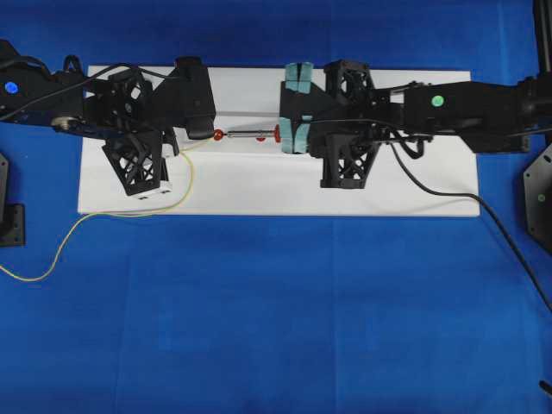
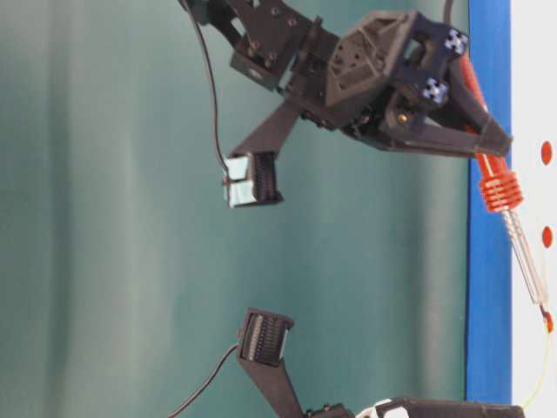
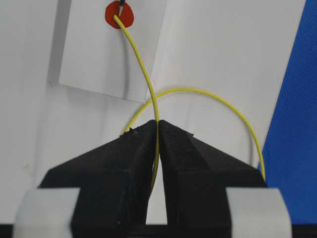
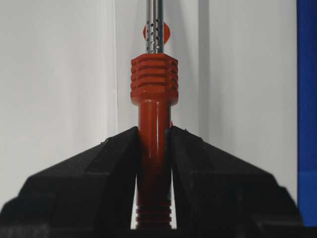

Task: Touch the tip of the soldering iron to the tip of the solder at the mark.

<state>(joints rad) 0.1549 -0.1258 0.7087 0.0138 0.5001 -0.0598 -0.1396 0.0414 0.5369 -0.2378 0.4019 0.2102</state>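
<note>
The left hand (image 3: 157, 130) is closed tight on the long thin yellow solder wire (image 3: 143, 69), which runs out from between its black fingers (image 3: 119, 163) and curves up to a round red mark (image 3: 119, 15) on the white board (image 1: 285, 185) that lies on the blue table (image 1: 276, 319). The wire's cut end sits on that mark, and a dark pointed tip meets it there in the left wrist view. Behind the hand the wire loops off the board's near left edge onto the table. The right hand (image 4: 154, 136) is clamped on the orange-red handle of the slim soldering iron (image 4: 154, 89), just behind its ribbed red collar; the thin silver shaft reaches along the board's far part toward the mark. A black cord (image 1: 448, 190) trails from the right arm across the board's right end.
</note>
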